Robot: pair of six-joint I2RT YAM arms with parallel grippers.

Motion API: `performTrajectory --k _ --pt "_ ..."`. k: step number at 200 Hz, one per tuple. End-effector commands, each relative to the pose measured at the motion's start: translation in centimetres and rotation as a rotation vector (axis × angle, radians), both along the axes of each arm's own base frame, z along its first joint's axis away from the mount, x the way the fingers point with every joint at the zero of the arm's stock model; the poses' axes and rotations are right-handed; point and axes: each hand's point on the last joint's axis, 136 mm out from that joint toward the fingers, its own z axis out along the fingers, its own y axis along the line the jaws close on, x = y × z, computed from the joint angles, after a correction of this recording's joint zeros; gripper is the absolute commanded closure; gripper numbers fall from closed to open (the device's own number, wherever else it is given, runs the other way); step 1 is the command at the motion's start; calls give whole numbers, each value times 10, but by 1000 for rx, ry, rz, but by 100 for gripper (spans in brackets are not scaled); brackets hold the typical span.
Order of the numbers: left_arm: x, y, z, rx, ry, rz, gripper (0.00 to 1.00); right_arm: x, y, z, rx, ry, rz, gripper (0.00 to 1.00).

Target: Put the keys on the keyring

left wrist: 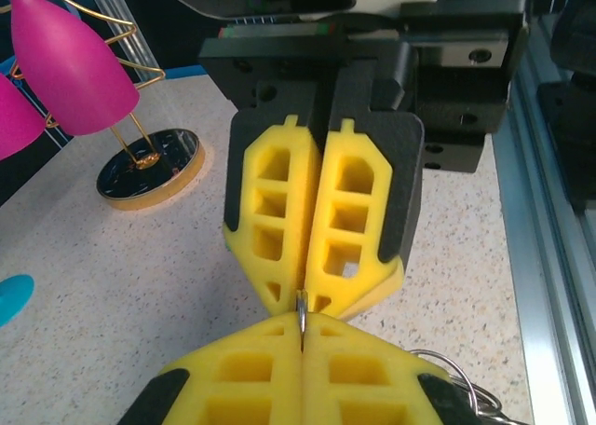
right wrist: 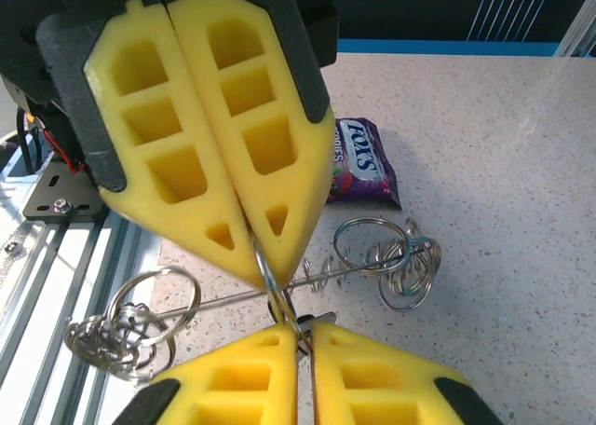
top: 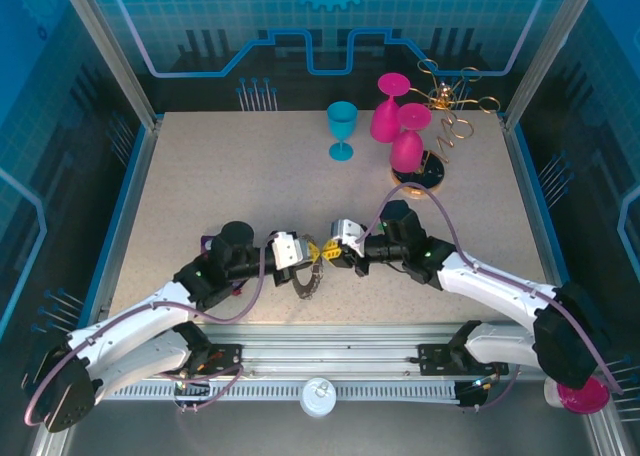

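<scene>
The left gripper (left wrist: 301,339) has its yellow, window-cut fingers pressed together, clamped on a thin silvery wire loop (right wrist: 269,274). A sliver of the loop stands up from the seam between them. The right gripper (right wrist: 304,343) meets it tip to tip from the opposite side. Its own yellow fingers are drawn in to a narrow slit, with the same wire loop running down into it, but only the left gripper pinches that loop.

The loop belongs to the keyring (top: 312,279), a flat dark grey ring with small silvery wire rings around its rim. The keyring hangs just below the touching fingertips, near the front middle of the speckled beige table (top: 230,186). In the right wrist view it appears nearly edge-on, with a bunch of wire rings at each end. It is held up off the table.

Just behind the left gripper's fingers lies a purple sweets packet (right wrist: 359,162), flat on the table. Well apart, toward the far edge, a teal plastic goblet (top: 341,128) stands upright. To its right, two magenta goblets (top: 388,106) hang bowl-down on a gold wire stand (top: 452,96) with a dark round base.
</scene>
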Motion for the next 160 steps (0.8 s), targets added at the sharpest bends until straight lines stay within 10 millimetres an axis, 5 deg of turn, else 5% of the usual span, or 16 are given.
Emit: performTrajectory --k 1,54,160 --pt "-4 -9 38 -146 -64 -45 100 2 4 19 64 -31 9 81" --pt "-3 -8 20 -120 -27 -35 100 -1 -1 27 99 -77 10 76" --pt "-1 -6 15 -97 -37 -21 100 0 -9 20 65 -104 -12 74"
